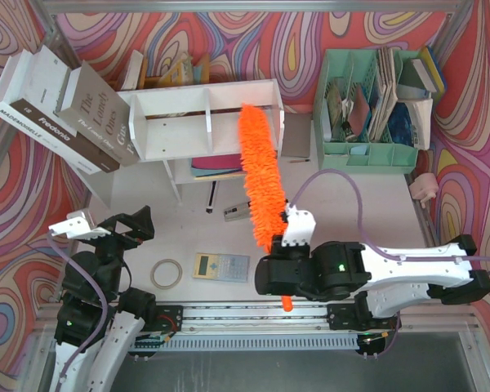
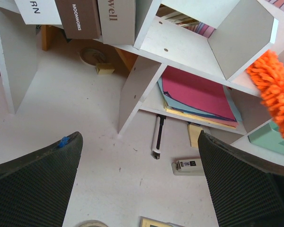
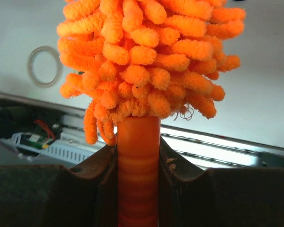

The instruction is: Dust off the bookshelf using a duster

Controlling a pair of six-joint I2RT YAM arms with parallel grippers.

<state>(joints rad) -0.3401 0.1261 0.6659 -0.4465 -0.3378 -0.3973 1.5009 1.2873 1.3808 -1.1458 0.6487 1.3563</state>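
The white two-tier bookshelf point(image 1: 204, 98) stands at the back centre and also shows in the left wrist view point(image 2: 189, 47). The orange duster point(image 1: 261, 175) has its fluffy head slanting up over the shelf's right end, tip near the top board. My right gripper point(image 1: 287, 245) is shut on the duster's orange handle point(image 3: 138, 165), jaws pressed against both sides. The fluffy head point(image 3: 146, 61) fills the right wrist view. The duster's edge point(image 2: 277, 94) shows at the right of the left wrist view. My left gripper point(image 1: 131, 229) is open and empty, high over the table at the front left.
Leaning books point(image 1: 61, 110) rest at the shelf's left. A mint-green file organiser point(image 1: 371, 106) stands back right. A tape roll point(image 1: 167, 273), a calculator point(image 1: 221, 266), a pen point(image 2: 157, 137) and a small stapler point(image 2: 188, 166) lie on the table. Coloured papers point(image 2: 194, 94) lie on the lower shelf.
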